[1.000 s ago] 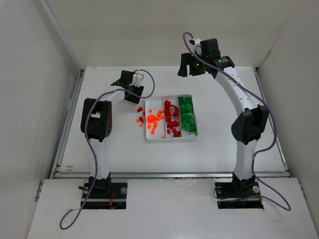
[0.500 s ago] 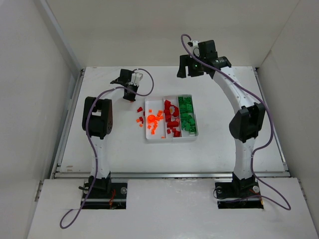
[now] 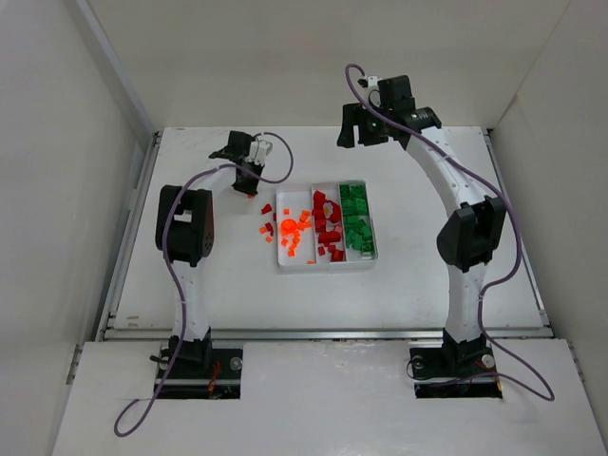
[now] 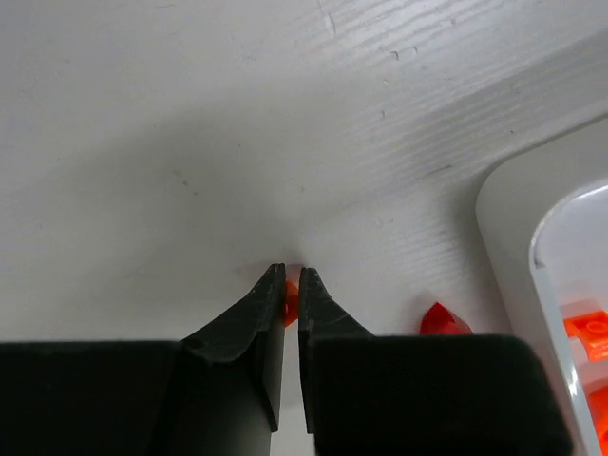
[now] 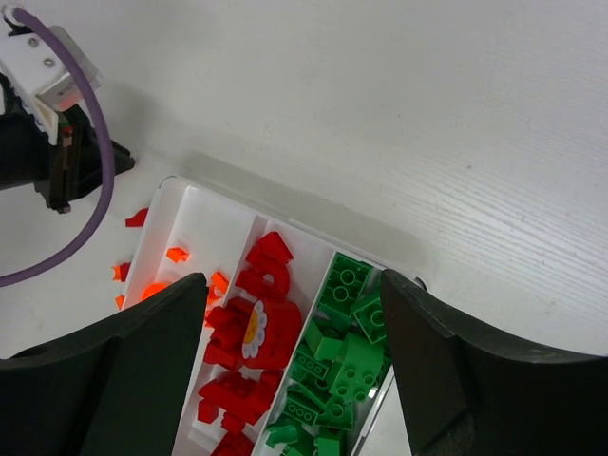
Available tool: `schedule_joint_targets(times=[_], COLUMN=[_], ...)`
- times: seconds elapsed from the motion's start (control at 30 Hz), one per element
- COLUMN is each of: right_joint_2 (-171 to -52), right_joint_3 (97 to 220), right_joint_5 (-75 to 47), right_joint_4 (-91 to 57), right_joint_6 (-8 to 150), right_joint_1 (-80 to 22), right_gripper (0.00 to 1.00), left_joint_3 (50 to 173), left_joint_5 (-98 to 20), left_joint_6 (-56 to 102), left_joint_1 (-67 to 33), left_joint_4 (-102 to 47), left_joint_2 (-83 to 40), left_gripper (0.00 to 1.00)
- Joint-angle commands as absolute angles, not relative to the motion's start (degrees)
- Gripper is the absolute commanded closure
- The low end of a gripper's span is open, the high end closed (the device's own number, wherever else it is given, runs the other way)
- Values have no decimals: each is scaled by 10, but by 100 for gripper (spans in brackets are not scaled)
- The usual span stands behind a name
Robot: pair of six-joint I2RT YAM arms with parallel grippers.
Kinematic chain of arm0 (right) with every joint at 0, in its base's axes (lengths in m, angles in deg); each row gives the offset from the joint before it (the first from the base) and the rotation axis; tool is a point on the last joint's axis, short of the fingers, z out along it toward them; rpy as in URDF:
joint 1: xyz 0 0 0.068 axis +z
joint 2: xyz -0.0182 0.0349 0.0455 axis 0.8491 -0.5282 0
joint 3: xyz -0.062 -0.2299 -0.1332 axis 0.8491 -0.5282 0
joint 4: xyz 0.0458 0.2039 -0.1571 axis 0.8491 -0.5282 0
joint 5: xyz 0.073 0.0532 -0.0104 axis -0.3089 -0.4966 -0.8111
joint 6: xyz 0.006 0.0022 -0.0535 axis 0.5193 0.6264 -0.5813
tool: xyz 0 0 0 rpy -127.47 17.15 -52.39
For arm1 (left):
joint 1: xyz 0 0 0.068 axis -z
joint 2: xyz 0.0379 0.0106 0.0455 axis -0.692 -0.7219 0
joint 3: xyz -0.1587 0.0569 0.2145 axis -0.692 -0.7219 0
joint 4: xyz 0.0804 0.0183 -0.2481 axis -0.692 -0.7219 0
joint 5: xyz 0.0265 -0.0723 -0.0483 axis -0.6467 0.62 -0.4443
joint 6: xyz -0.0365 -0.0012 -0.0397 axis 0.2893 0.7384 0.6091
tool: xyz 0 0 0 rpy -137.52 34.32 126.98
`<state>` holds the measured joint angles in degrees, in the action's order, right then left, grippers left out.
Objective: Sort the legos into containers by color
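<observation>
- The table (image 3: pixel 418 275) is white and bears the tray and some loose pieces.
- The right arm (image 3: pixel 456 190) stretches tall from its base, the elbow up and the forearm leaning toward the far edge. Its wrist is held high beyond the tray's far end.
- The left arm (image 3: pixel 185 228) is folded at the elbow, with its thin forearm reaching forward and the wrist tipped down to the table, just past the tray's far left corner.
- The tray (image 3: pixel 323 268) lies between the arms and has three compartments: orange legos (image 3: pixel 293 233) in the left one, dark red in the middle, green on the right.
- The right gripper (image 5: pixel 293 277) hangs beyond the tray's far end with its jaws spread wide and nothing between them.
- The left gripper (image 4: pixel 293 283) points down onto the table, its tips pinched together on an orange brick (image 4: pixel 291 296) that touches the surface.
- A few orange bits (image 3: pixel 264 230) lie loose on the table beside the tray's left wall.
- A red piece (image 4: pixel 443 321) lies on the table between the closed tips and the tray rim.
</observation>
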<state>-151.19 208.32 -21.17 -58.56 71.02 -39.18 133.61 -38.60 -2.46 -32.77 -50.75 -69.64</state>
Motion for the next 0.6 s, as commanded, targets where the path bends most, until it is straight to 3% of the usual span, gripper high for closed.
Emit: schedule_joint_targets(times=[0.0, 0.23, 0.43, 0.5, 0.53, 0.57], right_joint_2=[-1483, -1451, -1426, -1419, -1411, -1403], right_joint_3=[2070, 2027, 1997, 1982, 1975, 1962], right_joint_5=[-217, -217, -217, -217, -217, -217], right_joint_4=[-570, -565, -565, -565, -558, -558], right_joint_6=[710, 710, 710, 710, 710, 710], right_joint_1=[-388, -388, -388, -388, -388, -388], right_gripper=[21, 21, 21, 21, 21, 21], left_joint_3=[1348, 1354, 1291, 1278, 1278, 1278], left_joint_5=[-377, -278, -255, -250, -250, -257], left_joint_6=[-43, -61, -72, -77, -77, -77], left_joint_1=[-302, -250, -202, -195, -188, -182], left_joint_4=[-543, -561, -532, -524, -518, -511], left_joint_2=[-619, -591, -585, -585, -585, -580], left_gripper=[100, 100, 100, 91, 81, 55])
